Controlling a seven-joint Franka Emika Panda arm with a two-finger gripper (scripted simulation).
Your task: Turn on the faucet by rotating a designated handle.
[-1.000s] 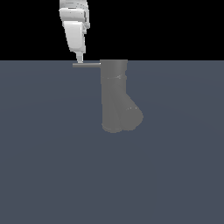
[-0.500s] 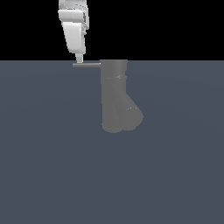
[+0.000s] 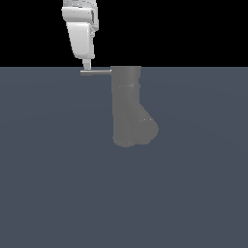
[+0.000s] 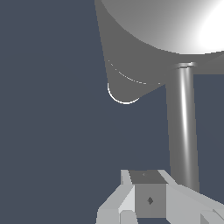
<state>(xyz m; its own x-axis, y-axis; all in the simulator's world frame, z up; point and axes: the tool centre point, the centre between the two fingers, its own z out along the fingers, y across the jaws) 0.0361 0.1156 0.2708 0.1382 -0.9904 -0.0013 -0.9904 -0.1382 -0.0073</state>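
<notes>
The matte grey faucet point(image 3: 127, 104) stands upright in the exterior view, with its fat branch stub point(image 3: 145, 130) angled down toward that view's right. Its thin handle point(image 3: 95, 72) sticks out sideways from the top toward that view's left. My white gripper point(image 3: 87, 65) hangs just above the handle's outer end, fingertips down at the rod. In the wrist view the handle point(image 4: 183, 127) runs from the faucet point(image 4: 170, 26) past my gripper point(image 4: 146, 199). The fingers sit together beside the rod, shut on nothing.
A flat dark blue-grey floor point(image 3: 58, 184) spreads around the faucet, under a black background above the horizon. Nothing else shows.
</notes>
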